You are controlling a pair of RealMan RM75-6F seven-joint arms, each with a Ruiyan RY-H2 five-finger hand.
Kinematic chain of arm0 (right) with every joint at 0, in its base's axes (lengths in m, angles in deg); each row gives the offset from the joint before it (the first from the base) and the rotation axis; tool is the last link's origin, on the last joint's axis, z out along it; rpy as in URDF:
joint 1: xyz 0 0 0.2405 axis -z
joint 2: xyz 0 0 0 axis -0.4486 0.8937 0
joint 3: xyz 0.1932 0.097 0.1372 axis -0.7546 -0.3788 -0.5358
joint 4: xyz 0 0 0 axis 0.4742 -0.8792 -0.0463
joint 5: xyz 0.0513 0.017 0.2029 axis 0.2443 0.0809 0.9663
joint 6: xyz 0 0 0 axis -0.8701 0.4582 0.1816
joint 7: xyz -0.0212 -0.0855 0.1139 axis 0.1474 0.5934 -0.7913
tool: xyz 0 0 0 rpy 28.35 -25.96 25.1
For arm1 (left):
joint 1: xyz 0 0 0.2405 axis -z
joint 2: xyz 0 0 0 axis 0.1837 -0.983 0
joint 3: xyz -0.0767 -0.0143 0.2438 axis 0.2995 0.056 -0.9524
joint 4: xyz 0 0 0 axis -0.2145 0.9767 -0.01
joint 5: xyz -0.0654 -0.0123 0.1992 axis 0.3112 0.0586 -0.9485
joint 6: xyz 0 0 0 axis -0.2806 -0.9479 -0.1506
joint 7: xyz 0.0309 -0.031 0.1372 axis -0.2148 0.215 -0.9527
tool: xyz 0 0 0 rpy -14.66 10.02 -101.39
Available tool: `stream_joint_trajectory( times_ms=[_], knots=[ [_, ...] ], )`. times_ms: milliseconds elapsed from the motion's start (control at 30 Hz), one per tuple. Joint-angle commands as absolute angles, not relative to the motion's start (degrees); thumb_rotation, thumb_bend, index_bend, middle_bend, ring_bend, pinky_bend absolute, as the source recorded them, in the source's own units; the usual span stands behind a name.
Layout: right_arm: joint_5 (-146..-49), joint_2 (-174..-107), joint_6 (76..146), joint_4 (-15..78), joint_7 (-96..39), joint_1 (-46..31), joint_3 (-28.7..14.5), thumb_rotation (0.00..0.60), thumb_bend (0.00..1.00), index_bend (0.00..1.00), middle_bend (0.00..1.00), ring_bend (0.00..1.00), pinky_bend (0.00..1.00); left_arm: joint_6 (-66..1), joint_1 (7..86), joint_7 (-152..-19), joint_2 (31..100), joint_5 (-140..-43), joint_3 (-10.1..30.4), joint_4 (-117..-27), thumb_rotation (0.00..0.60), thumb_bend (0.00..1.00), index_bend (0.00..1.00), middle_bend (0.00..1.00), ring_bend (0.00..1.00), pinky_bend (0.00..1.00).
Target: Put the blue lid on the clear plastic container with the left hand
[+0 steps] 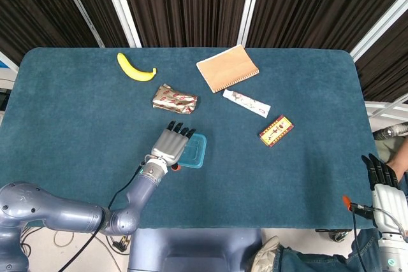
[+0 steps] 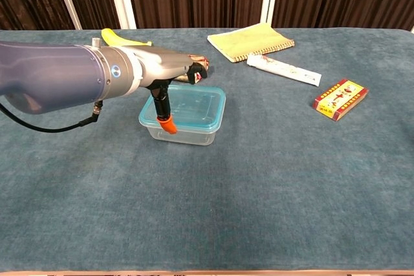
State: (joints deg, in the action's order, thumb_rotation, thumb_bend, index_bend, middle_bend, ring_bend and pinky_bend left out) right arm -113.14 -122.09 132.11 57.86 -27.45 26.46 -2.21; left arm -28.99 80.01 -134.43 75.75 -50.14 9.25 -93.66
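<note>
The left hand (image 1: 171, 144) lies flat over the near-left part of the blue lid (image 2: 191, 104), fingers stretched out and the orange-tipped thumb hanging down the front wall of the clear plastic container (image 2: 186, 129); whether the palm actually presses the lid is hard to tell. The lid sits on the container, roughly level. Behind it lies a foil snack packet (image 1: 174, 99), further back a banana (image 1: 134, 69). The right hand (image 1: 381, 181) rests off the table's (image 1: 76, 119) right edge, fingers extended, holding nothing.
</note>
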Motion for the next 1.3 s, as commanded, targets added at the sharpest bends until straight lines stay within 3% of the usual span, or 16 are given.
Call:
stream_joint_trajectory(
  times_ms=[33,400,700,867,933,1033,1300],
  knots=[
    [-113.14,-122.10,132.13,57.84,-27.44,26.47,-2.21,0.600,0.27,0.02,0.00,0.00,0.00,-29.14,80.02,-134.74,75.74,-50.14,9.21,-93.78,0.600,0.09,0.06,0.09,0.00,0.00],
    [-113.15,-122.08,132.15,57.91,-27.36,26.49,-2.21,0.600,0.27,0.02,0.00,0.00,0.00,-30.56,79.81,-136.22,74.64,-50.60,9.14,-96.18,0.600,0.09,0.03,0.04,0.00,0.00],
    [-112.98,-122.10,132.17,58.03,-27.11,26.52,-2.23,0.600,0.27,0.02,0.00,0.00,0.00,-31.73,77.18,-133.42,69.42,-54.61,8.66,-103.72,0.600,0.12,0.04,0.06,0.00,0.00],
    [-112.82,-122.18,132.10,58.05,-26.94,26.52,-2.24,0.600,0.27,0.02,0.00,0.00,0.00,-32.10,75.47,-128.47,69.48,-60.49,10.22,-101.53,0.600,0.30,0.16,0.21,0.00,0.00],
    [-112.67,-122.20,132.08,58.05,-26.93,26.52,-2.29,0.600,0.27,0.02,0.00,0.00,0.00,-31.17,75.03,-126.16,69.87,-62.71,10.96,-99.54,0.600,0.35,0.26,0.28,0.00,0.00],
    [-112.59,-122.24,132.18,58.13,-27.01,26.56,-2.37,0.600,0.27,0.02,0.00,0.00,0.00,-30.28,74.59,-123.59,70.88,-65.52,11.65,-96.44,0.600,0.39,0.37,0.34,0.00,0.00],
    [-112.26,-122.22,132.07,58.38,-27.45,26.60,-2.50,0.600,0.27,0.02,0.00,0.00,0.00,-26.05,74.85,-120.92,73.27,-66.17,12.61,-89.55,0.600,0.42,0.48,0.45,0.00,0.00]
  ],
)
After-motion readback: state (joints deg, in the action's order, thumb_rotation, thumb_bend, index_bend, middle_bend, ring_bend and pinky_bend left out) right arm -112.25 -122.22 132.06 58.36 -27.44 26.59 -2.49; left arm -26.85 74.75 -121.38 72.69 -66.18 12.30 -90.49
